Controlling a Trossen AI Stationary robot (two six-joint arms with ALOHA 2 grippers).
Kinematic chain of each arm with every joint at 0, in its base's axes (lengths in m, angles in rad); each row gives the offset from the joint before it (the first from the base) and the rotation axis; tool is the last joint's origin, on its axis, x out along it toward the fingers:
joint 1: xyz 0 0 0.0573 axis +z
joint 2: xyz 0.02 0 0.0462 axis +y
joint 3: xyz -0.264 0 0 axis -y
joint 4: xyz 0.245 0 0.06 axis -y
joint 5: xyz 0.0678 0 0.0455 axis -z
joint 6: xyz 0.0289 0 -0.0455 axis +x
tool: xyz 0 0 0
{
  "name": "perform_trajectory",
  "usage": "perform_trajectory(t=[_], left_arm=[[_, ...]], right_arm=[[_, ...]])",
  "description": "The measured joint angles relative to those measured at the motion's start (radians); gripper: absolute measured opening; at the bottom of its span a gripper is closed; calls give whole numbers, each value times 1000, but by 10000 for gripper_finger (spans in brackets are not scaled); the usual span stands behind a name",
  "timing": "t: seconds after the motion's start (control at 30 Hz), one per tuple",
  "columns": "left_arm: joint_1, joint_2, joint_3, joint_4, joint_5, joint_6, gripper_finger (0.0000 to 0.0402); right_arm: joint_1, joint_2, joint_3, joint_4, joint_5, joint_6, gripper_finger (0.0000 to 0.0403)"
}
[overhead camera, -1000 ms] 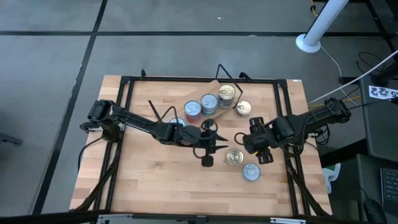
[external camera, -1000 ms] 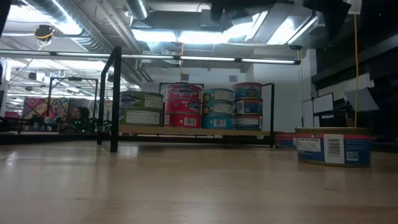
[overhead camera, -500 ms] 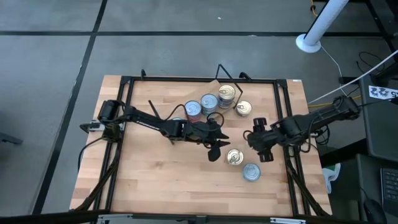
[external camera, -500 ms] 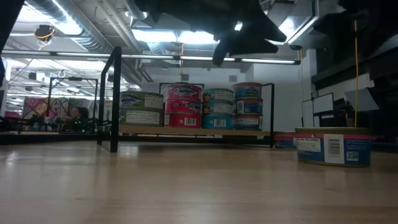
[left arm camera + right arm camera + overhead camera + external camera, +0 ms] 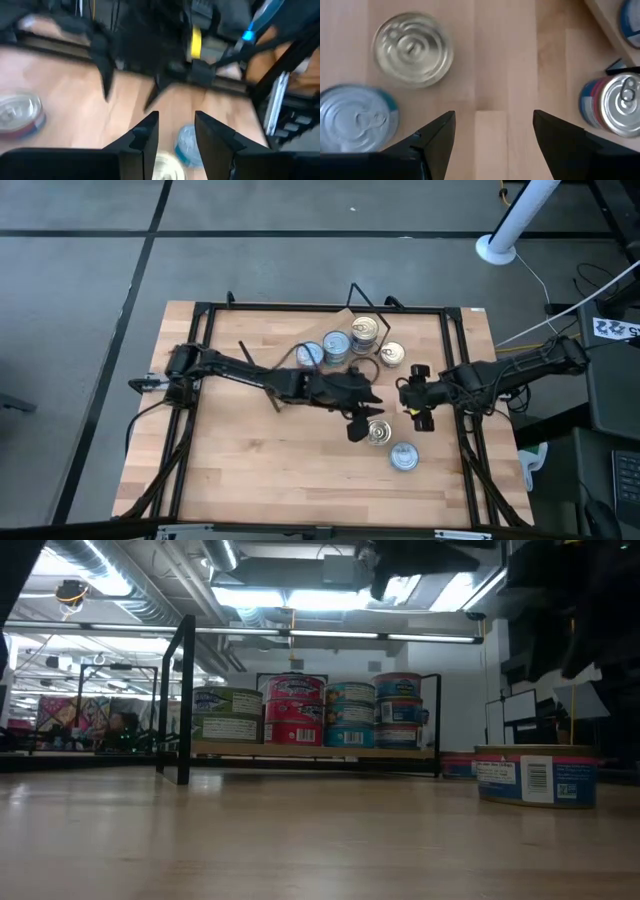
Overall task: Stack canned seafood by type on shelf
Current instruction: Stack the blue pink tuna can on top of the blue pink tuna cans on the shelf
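Note:
My left gripper (image 5: pixel 360 420) (image 5: pixel 176 117) is open and hangs above the table beside a loose gold-lid tin (image 5: pixel 378 432) (image 5: pixel 165 167). A silvery-blue-lid tin (image 5: pixel 403 457) (image 5: pixel 186 145) stands just near of the gold one. My right gripper (image 5: pixel 412 402) (image 5: pixel 493 116) is open above bare table, with the gold-lid tin (image 5: pixel 412 47) and the blue-lid tin (image 5: pixel 355 117) to one side of it. The shelf (image 5: pixel 310 751) (image 5: pixel 345 317) carries several tins in two-high stacks (image 5: pixel 310 710). Another tin (image 5: pixel 390 355) (image 5: pixel 617 102) stands on the table beside the shelf's end.
A black frame (image 5: pixel 200 330) runs round the tabletop's edges. In the low view a blue-labelled tin (image 5: pixel 535 775) stands on the table right of the shelf. Bare wood lies across the table's near-left part (image 5: pixel 260 470). Both arms meet close together over the table's middle right.
My left gripper has swung toward the table's right, ending beside the gold-lid tin. My right gripper has come down lower over the table, still near the two loose tins. The tins have stayed where they were.

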Motion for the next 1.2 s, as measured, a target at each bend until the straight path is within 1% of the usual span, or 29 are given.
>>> perform_trajectory(t=[0.1,0.2,0.4,0.6,0.7,0.93,1.03,1.2], left_arm=[[-2,79,79,-123,2,-31,121],[0,149,124,-210,4,-86,121],[3,229,132,-258,7,-186,121],[4,267,132,-254,8,-247,121],[6,270,123,-276,9,-281,121],[20,281,113,-266,9,-371,120],[20,302,112,-269,44,-397,120],[20,306,112,-256,53,-422,120]], right_arm=[[-36,1,-2,15,-10,-16,266],[-61,1,-2,21,-28,-17,266],[-60,1,-2,39,-51,-17,266],[-60,3,-2,80,-61,-17,266],[-60,3,-2,97,-61,-17,266],[-60,3,-2,135,-61,-18,266],[-60,3,-2,140,-61,-19,266],[-60,3,-1,139,-61,-21,266]])
